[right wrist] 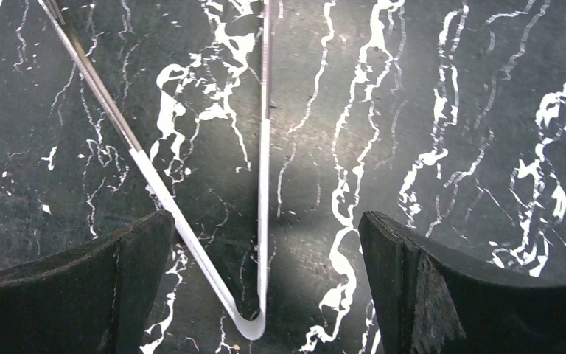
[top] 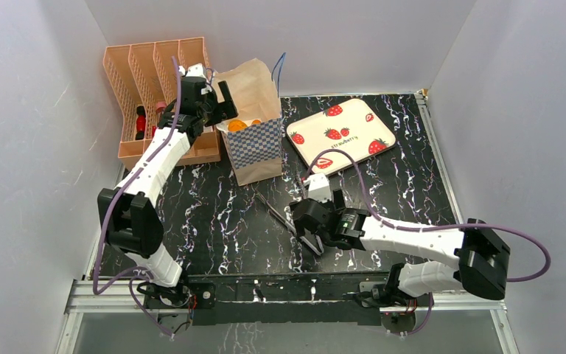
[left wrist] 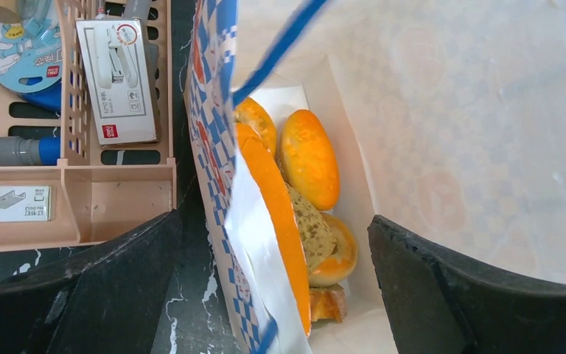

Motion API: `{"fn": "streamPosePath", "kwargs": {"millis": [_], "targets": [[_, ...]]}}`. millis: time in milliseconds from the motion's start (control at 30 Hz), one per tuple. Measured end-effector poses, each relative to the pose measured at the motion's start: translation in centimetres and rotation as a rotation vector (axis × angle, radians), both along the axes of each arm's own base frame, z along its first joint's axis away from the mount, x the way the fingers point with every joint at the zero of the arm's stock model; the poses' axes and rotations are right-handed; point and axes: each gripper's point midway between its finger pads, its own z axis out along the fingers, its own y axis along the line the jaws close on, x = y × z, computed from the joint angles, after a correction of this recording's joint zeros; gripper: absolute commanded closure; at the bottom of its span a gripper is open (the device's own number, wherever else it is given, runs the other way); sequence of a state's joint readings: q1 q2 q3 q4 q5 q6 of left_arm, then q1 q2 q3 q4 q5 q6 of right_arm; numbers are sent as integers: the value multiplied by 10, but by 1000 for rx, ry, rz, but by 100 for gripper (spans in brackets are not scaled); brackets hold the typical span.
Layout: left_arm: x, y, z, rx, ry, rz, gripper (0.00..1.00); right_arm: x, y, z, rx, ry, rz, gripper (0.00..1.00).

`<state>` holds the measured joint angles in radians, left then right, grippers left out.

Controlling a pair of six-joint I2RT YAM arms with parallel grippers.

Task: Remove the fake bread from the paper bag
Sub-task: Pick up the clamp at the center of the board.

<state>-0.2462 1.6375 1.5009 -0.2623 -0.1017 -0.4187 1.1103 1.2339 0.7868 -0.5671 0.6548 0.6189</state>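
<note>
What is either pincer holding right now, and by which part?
Nothing. Left pincer open over the bag; right pincer open above the tongs.

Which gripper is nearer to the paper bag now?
Left. The left gripper is at the open mouth of the paper bag; the right gripper hangs above the metal tongs, apart from it.

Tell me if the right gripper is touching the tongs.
Cannot tell. Right wrist view: the tongs lie on the table below the open right gripper, one arm passing beside a finger, no plain gap.
</note>
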Motion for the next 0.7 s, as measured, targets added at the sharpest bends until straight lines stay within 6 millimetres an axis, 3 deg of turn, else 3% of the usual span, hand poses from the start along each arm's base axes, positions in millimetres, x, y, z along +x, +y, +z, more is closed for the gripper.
{"fn": "streamPosePath", "kwargs": {"millis": [200, 700], "targets": [[6, -1, -21, 25, 43, -8, 5, 0, 16, -11, 7, 17, 71, 2], [12, -1, -14, 31, 7, -17, 27, -8, 26, -43, -17, 71, 164, 2]]}}
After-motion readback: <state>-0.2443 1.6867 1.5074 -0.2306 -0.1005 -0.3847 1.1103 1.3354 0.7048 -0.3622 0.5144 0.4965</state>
